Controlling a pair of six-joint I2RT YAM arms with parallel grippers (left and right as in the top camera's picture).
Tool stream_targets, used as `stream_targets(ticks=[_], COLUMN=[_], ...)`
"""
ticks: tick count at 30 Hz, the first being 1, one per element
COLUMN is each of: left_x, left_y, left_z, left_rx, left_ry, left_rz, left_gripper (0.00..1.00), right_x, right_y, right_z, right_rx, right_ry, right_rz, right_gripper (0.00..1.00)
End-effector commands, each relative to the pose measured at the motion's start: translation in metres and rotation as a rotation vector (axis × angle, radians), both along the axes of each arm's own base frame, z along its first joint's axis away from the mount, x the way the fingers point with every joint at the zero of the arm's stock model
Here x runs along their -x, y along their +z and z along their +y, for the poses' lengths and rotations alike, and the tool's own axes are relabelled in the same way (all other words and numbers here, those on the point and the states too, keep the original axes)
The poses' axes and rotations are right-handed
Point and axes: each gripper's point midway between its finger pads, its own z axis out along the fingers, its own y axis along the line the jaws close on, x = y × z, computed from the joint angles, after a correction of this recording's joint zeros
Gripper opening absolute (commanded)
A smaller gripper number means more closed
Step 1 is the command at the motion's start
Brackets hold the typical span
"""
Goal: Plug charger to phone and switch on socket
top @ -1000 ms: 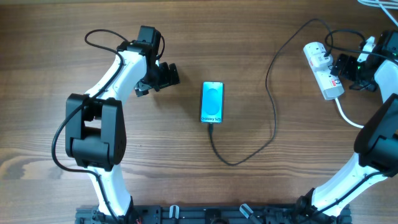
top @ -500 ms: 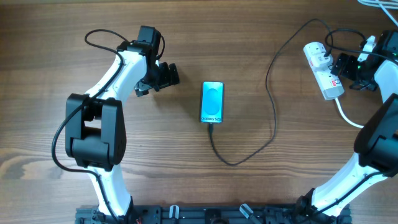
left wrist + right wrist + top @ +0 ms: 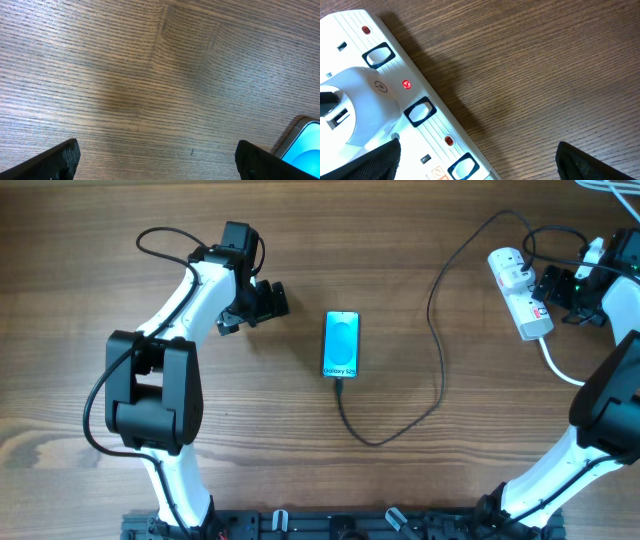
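Note:
The phone [image 3: 341, 344] lies flat mid-table, its teal-blue screen lit; a corner of it shows in the left wrist view [image 3: 302, 149]. The thin black charger cable [image 3: 437, 340] runs from the phone's bottom edge in a loop up to the white adapter [image 3: 513, 264] on the white power strip [image 3: 522, 298]. In the right wrist view the strip [image 3: 420, 120] shows the adapter [image 3: 355, 107] and one glowing red light [image 3: 407, 84]. My left gripper [image 3: 268, 301] is open and empty, left of the phone. My right gripper [image 3: 552, 287] is open, at the strip's right side.
The strip's thick white cord [image 3: 556, 364] curves off toward the right edge. White cables [image 3: 610, 188] lie at the top right corner. Both arm bases stand along the front edge of the wooden table [image 3: 300, 460].

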Motion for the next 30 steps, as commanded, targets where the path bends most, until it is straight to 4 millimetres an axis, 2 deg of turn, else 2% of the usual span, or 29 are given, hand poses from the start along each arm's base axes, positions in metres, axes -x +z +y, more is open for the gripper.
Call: stream_targets(ticks=[1,6,8,12,16,19,22,25,30], left_x=[-0.003,-0.004,-0.006,-0.007,-0.003,0.0,0.007,0.012,0.009], left_y=[0.007,0.013,0.028,0.071,0.125,0.149,0.145,0.121,0.07], left_z=[0.002,0.002,0.001,0.005,0.007,0.017,0.02,0.021,0.014], left_rx=[-0.011,-0.009,-0.001,-0.008,0.015,-0.03,-0.067,-0.067,-0.003], left_ry=[0.007,0.007,0.007,0.0,0.003,0.015,-0.082,-0.098,-0.086], left_rz=[-0.022,-0.035,-0.072,-0.173,-0.296,-0.366,-0.389,-0.42,-0.599], left_gripper=[1.0,1.0,1.0,1.0,1.0,1.0,1.0,1.0,1.0], right_x=[0.0,0.0,0.0,0.0,0.0,0.0,0.0,0.0,0.0], right_y=[0.009,0.009,0.009,0.009,0.009,0.009,0.009,0.009,0.009], right_z=[-0.001,-0.001,-0.001,-0.001,-0.001,-0.001,-0.001,-0.001,-0.001], right_rx=[0.028,0.028,0.028,0.028,0.028,0.028,0.028,0.028,0.028], right_ry=[0.017,0.016,0.016,0.016,0.016,0.016,0.016,0.016,0.017], right_rz=[-0.011,-0.011,-0.011,-0.011,-0.011,-0.011,-0.011,-0.011,-0.011], right_gripper=[1.0,1.0,1.0,1.0,1.0,1.0,1.0,1.0,1.0])
